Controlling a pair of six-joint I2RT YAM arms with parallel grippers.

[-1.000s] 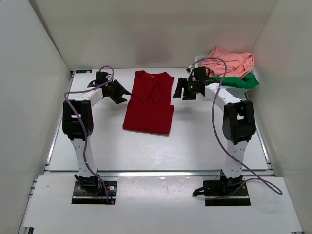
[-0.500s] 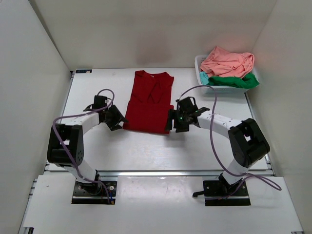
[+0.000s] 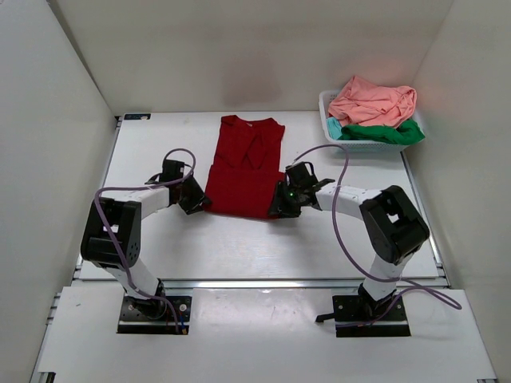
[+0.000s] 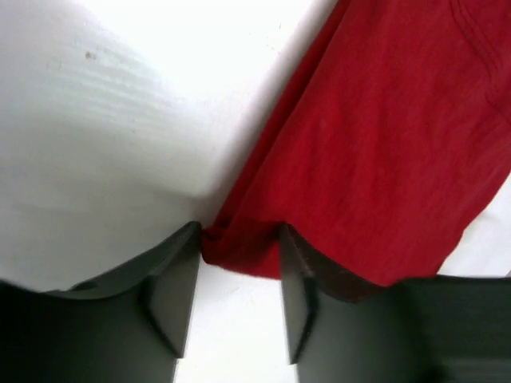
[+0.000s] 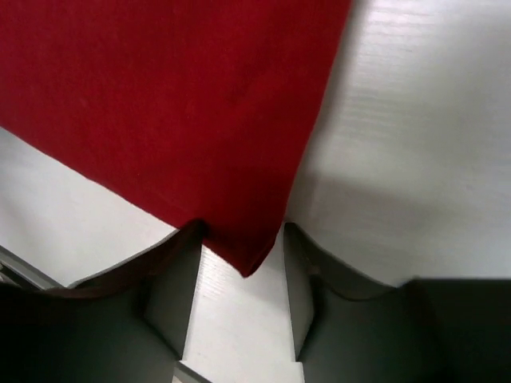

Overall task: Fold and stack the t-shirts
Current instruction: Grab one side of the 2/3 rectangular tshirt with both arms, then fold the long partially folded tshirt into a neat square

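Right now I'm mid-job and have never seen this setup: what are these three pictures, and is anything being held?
The wide picture comes from a fixed camera above and behind two robot arms bolted to the near edge of a white table; the left arm is on the left. The other two pictures come from a small camera on each wrist, looking at what that arm reaches for. A dark red shirt lies on the table. At the far right, a white basket holds a pink shirt and a green shirt. The left gripper sits at the red shirt's near left corner, the right gripper at its near right corner. In both wrist pictures the jaws stand apart with the corner between them. Nothing is lifted, so I would not call it held yet.
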